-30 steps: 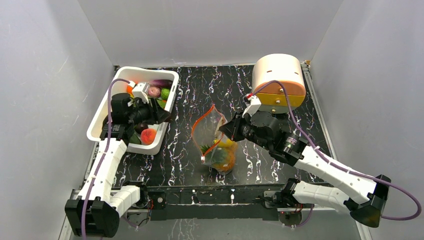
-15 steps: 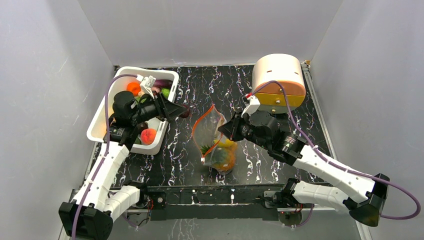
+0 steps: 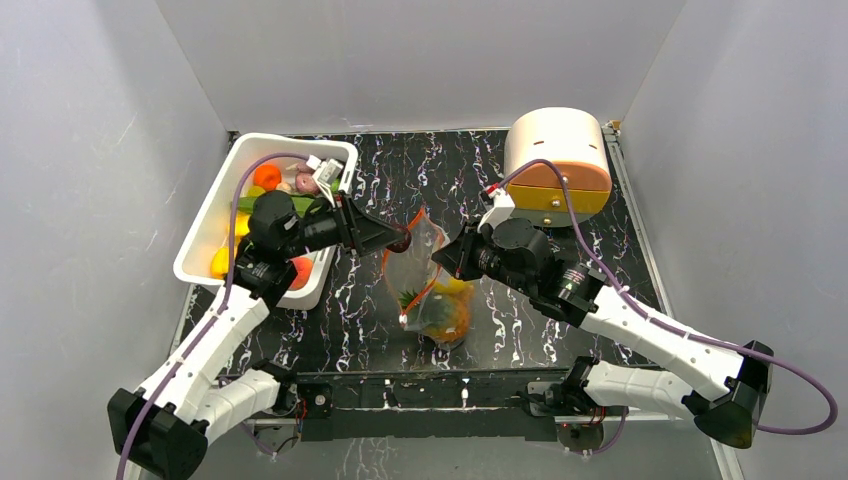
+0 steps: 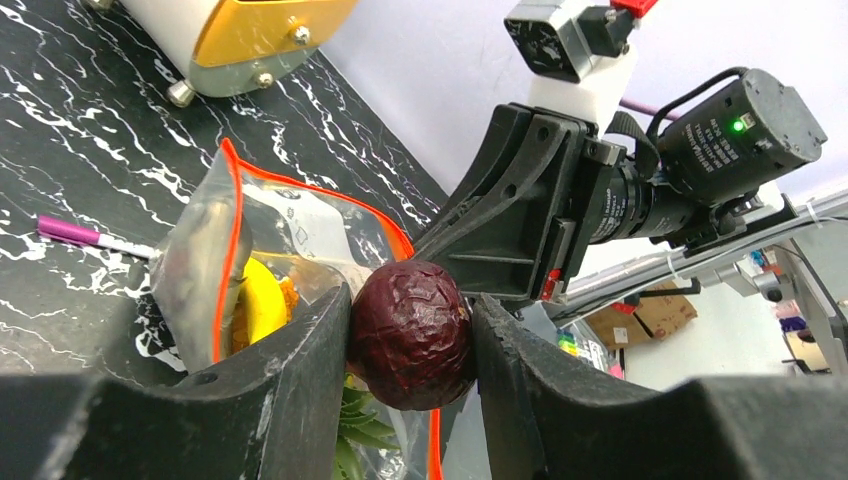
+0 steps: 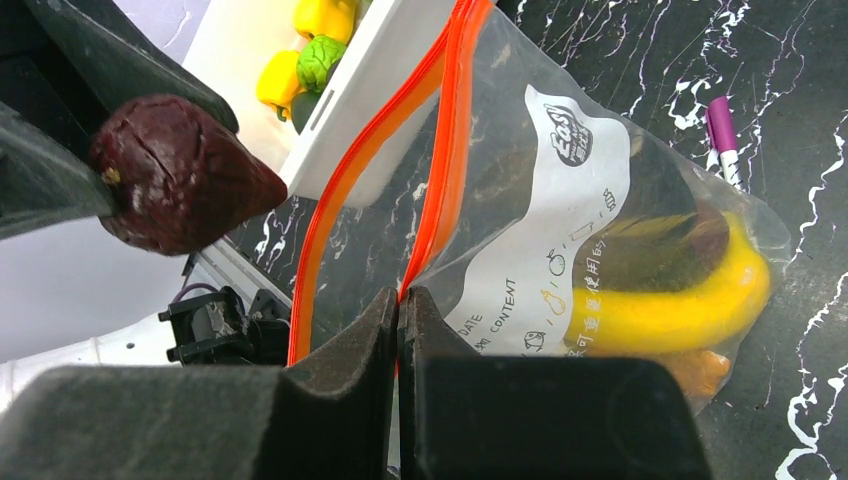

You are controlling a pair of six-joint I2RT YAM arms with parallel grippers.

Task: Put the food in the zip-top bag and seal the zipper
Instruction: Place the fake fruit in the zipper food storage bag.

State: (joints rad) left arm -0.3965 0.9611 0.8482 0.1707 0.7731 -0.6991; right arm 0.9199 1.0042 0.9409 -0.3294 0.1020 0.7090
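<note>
Right, my left gripper [image 3: 398,240] is clamped on a wrinkled dark purple fruit [image 4: 410,335] and hangs just beside the mouth of the zip-top bag [image 3: 425,285]. My right gripper [image 5: 400,300] has its jaws pinched tight on the bag's rim, right on the orange-red zipper [image 5: 440,150], lifting one lip so the mouth gapes. So I'd call this the loading step, partway through: a yellow banana [image 5: 680,300] and some other pieces sit at the bottom of the bag, while more toy food [image 3: 265,177] waits in the white tub [image 3: 215,235]. Sealing looks a long way off.

Next I'd need to carry the fruit over the opening, dip it between the two orange lips and let go. Tricky bit: the gap is slim, the plastic is floppy, and my right wrist sits close on the far side, so there's little room. A purple pen [image 5: 722,130] lies on the table beyond the bag, and a round cream container [image 3: 557,150] stands behind my right arm, neither blocking the drop.
</note>
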